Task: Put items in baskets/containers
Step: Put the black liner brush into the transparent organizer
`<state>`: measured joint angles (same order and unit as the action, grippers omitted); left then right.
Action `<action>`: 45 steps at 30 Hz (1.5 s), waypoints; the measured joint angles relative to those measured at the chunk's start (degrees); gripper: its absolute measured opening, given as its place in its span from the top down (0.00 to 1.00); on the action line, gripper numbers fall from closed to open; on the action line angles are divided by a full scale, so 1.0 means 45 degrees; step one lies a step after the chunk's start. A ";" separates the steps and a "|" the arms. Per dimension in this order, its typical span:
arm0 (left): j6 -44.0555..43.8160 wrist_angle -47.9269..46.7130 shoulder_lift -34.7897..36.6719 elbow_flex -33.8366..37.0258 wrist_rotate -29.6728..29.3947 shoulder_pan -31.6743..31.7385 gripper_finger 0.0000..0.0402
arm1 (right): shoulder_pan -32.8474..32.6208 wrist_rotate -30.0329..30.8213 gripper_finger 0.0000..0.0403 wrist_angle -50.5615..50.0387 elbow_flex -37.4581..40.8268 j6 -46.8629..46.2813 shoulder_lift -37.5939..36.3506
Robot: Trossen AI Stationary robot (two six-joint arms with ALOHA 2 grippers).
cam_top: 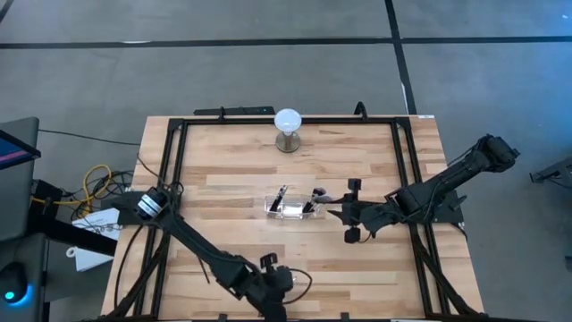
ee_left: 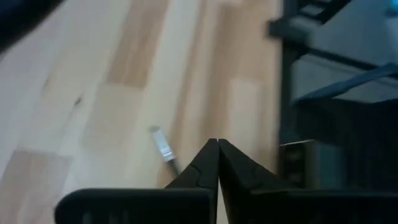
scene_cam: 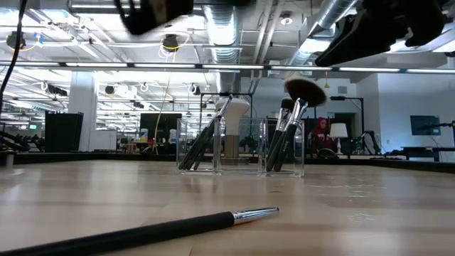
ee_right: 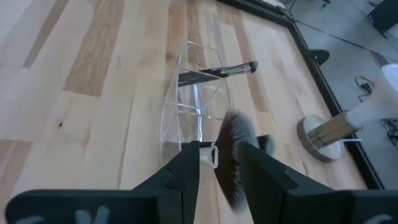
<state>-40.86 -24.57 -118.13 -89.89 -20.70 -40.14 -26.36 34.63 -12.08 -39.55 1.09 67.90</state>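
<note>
Your left gripper (ee_left: 217,163) was fully closed, empty, above the lone brush (scene_cam: 149,231) on the table's near edge. Your right gripper (ee_right: 217,163) stood part-open, empty, beside the clear holder (cam_top: 288,207) mid-table.

No text, label, brand, number or sign can be read in any of the views, neither on the pale wooden table (cam_top: 232,170) nor on anything standing or lying on it.
</note>
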 joint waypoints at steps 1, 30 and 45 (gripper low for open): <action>0.0044 -0.0005 -0.0061 -0.0312 -0.0072 -0.0093 0.99 | 0.0001 -0.0002 0.75 0.0005 0.0000 -0.0116 0.0000; -0.2120 -0.2946 -0.0184 -0.0642 0.3519 0.0904 0.63 | -0.0056 -0.0080 0.75 -0.0312 0.0005 -0.1469 0.0000; -0.1257 -0.0762 -0.0465 0.0968 0.1365 0.0422 0.48 | -0.0056 -0.0077 0.75 -0.0521 0.0005 -0.1494 0.0005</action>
<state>-46.51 -28.00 -120.22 -85.53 -14.56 -38.24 -26.61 34.29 -14.42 -39.53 -5.63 67.92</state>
